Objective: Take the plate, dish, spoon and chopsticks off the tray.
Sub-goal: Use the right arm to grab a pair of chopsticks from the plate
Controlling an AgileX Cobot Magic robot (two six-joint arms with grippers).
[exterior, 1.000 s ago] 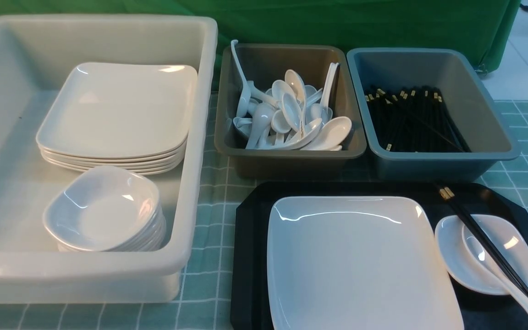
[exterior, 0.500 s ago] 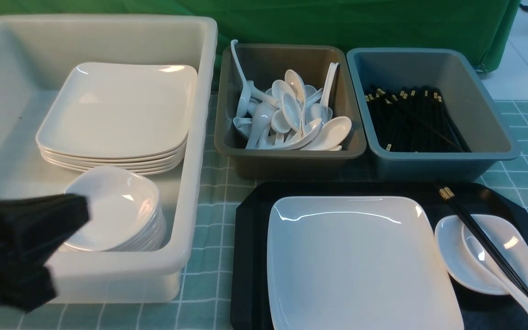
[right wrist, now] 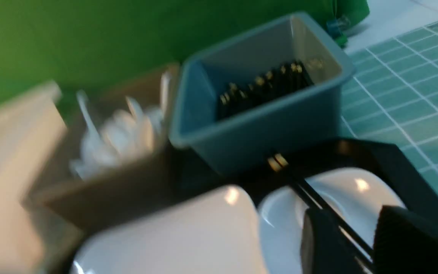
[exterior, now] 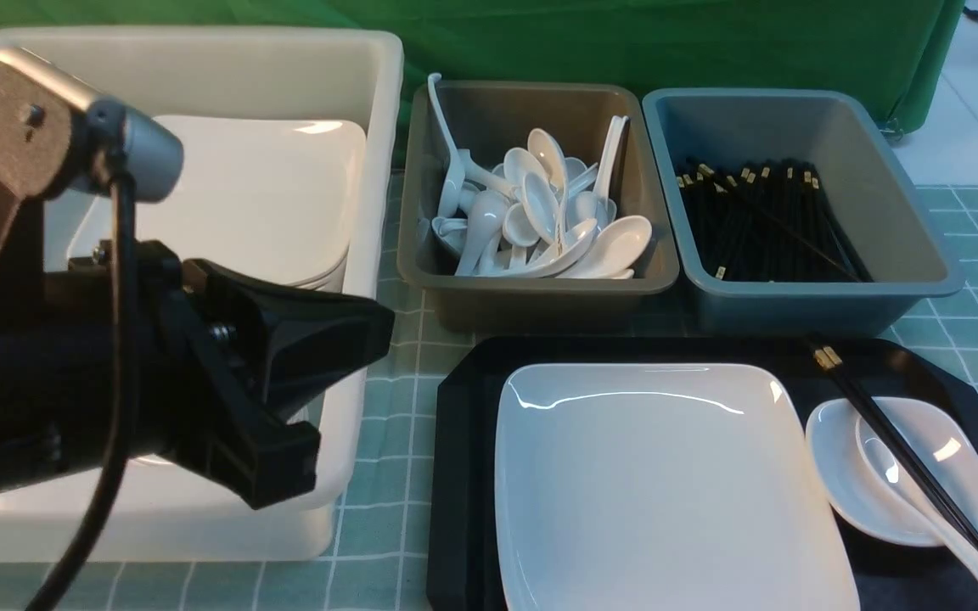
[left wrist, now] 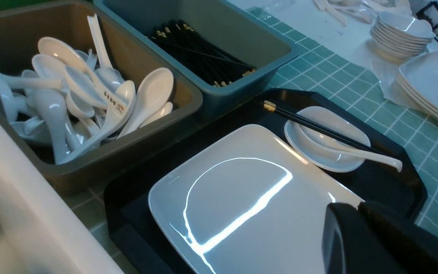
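The black tray (exterior: pixel 463 475) carries the large white square plate (exterior: pixel 667 484) and, to its right, the small white dish (exterior: pixel 837 458). In the dish lies the white spoon (exterior: pixel 947 535), with the black chopsticks (exterior: pixel 896 441) slanting over both. My left gripper (exterior: pixel 370 327) is shut and empty, in front of the white bin and left of the tray. In the left wrist view its fingers (left wrist: pixel 357 207) hang over the plate's (left wrist: pixel 242 201) corner. My right gripper (right wrist: pixel 354 215) is part open, short of the dish (right wrist: pixel 356 190), and the chopsticks (right wrist: pixel 306 194) show through the gap between its fingers.
A big white bin (exterior: pixel 370 102) on the left holds stacked plates and dishes. Behind the tray stand a brown-grey bin (exterior: pixel 540 288) of spoons and a blue-grey bin (exterior: pixel 795 305) of chopsticks. More stacked dishes (left wrist: pixel 401 34) and plates (left wrist: pixel 432 83) sit beyond the tray's right side.
My left arm has swung into the front view from the lower left, rising and reaching right, and now hides the dishes in the white bin. Nothing on the tray moved.
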